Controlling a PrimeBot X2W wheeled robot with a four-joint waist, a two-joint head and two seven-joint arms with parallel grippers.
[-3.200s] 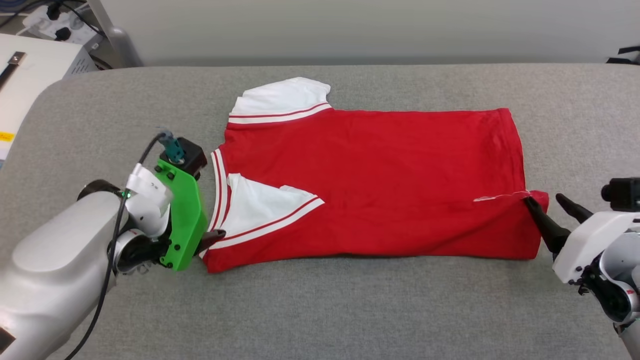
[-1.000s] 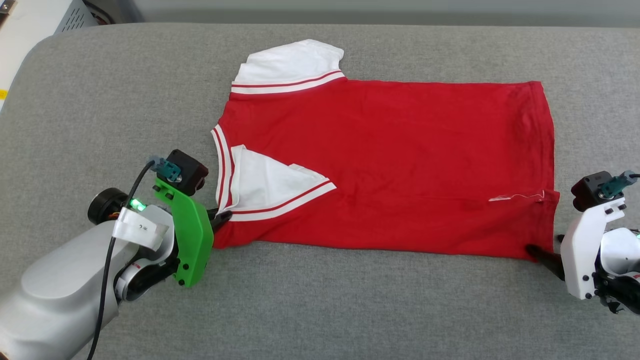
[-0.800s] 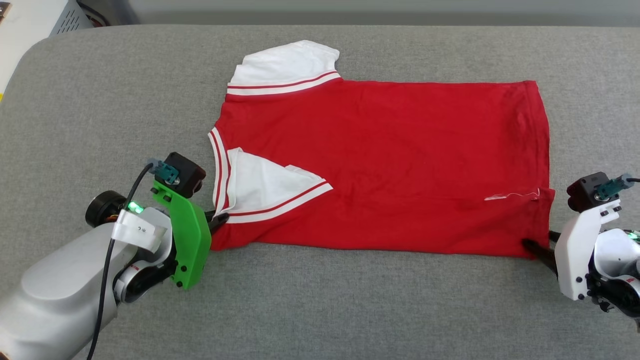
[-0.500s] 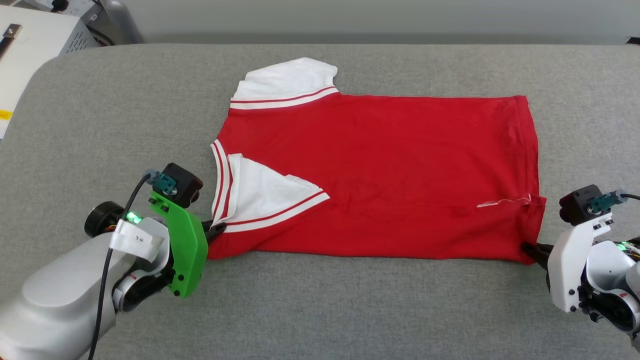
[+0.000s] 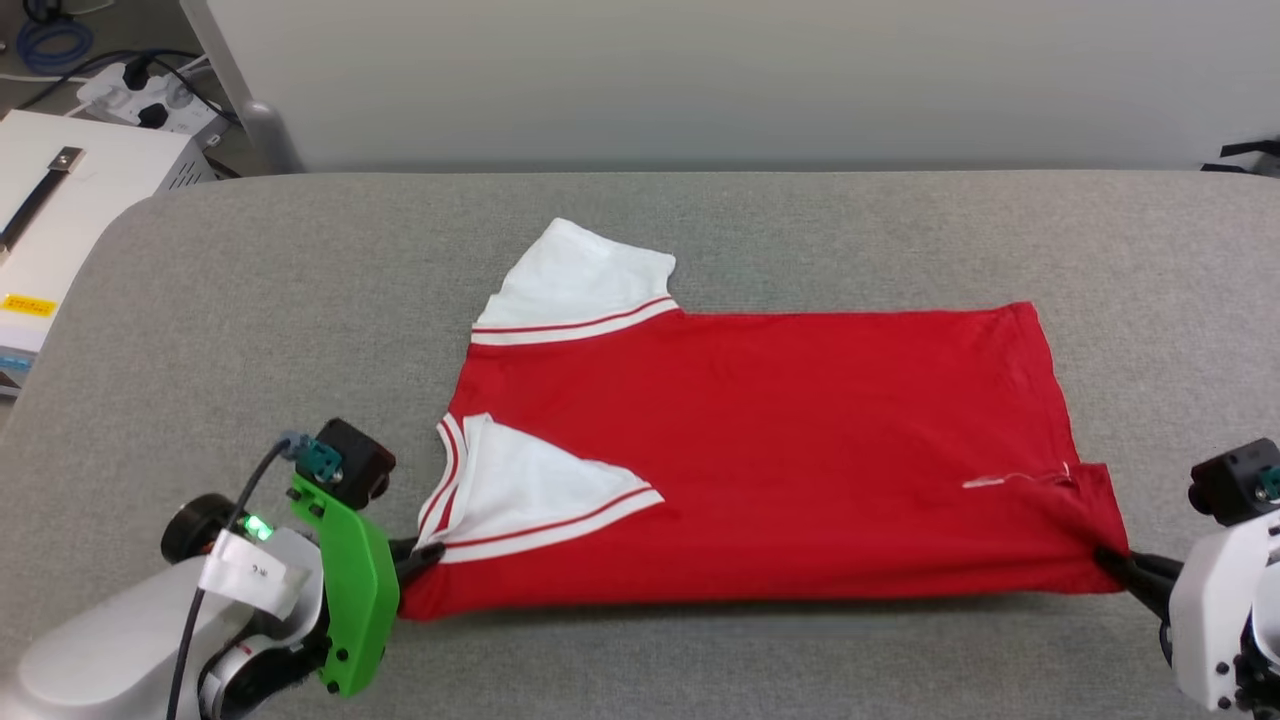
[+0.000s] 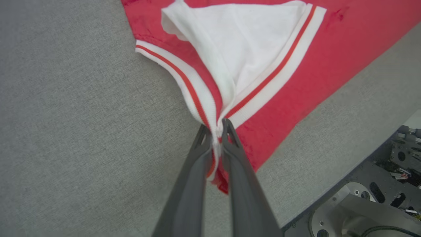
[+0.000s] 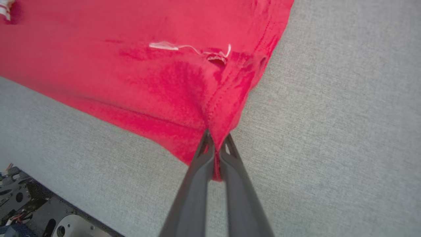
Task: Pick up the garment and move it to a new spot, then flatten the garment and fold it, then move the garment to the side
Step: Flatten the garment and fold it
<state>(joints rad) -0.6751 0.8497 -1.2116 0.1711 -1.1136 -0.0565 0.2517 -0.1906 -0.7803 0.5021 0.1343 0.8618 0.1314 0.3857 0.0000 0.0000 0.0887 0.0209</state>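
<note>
The garment lies spread on the grey fabric-covered table. The left gripper is clamped on its near-left collar corner, and the right gripper on its near-right hem corner. A pale wall stands beyond, with a white box at far left.

Grey cloth-covered table with rounded corners, and lying spread on it a red shirt, one white sleeve folded onto the red part, other sleeve flat toward far edge.
</note>
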